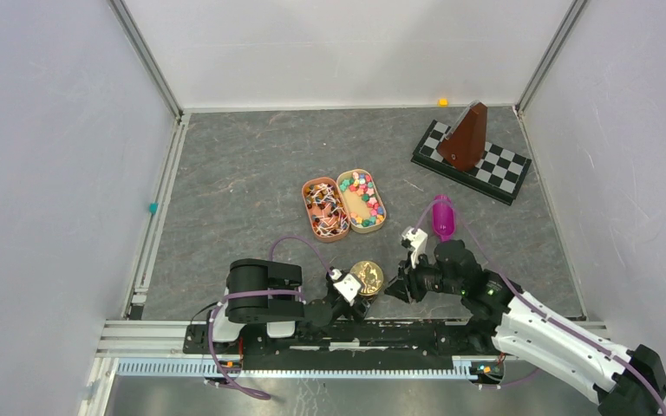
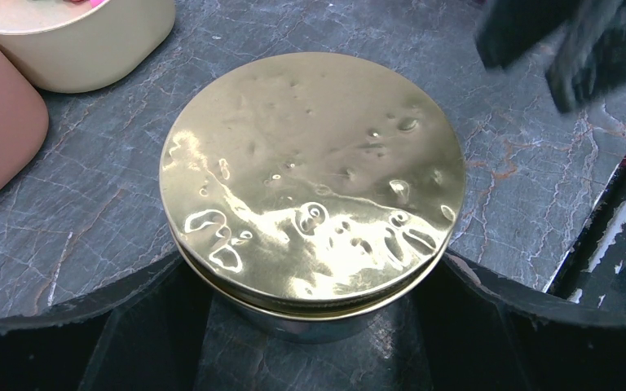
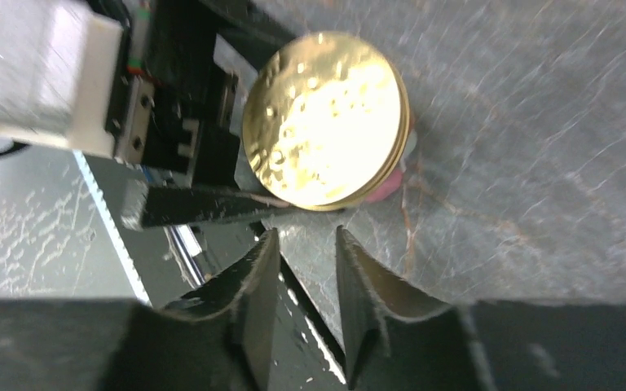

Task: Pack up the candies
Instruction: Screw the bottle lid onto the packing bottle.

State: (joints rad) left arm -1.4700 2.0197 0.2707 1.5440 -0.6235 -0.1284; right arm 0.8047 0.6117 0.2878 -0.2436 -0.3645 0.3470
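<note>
The candies [image 1: 362, 198], tiny bright star-like pieces, fill a cream oval tray [image 1: 376, 222] at mid table. A round tin with a dented gold lid [image 1: 366, 276] stands near the front edge, lid on. My left gripper [image 1: 355, 293] grips the tin, one finger [image 2: 73, 326] pressed against each side of its wall [image 2: 318, 322]. My right gripper [image 1: 396, 289] hovers just right of the tin. Its fingers [image 3: 261, 285] stand a narrow gap apart with nothing between them. The tin [image 3: 326, 118] shows beyond the right gripper [image 3: 306, 244].
An orange-brown oval tray [image 1: 310, 211] of white-stemmed lollipops touches the cream tray's left side. A pink scoop [image 1: 443, 217] lies right of the trays. A brown metronome [image 1: 468, 134] stands on a checkerboard [image 1: 503, 173] at back right. The rail [image 1: 312, 334] runs along the front.
</note>
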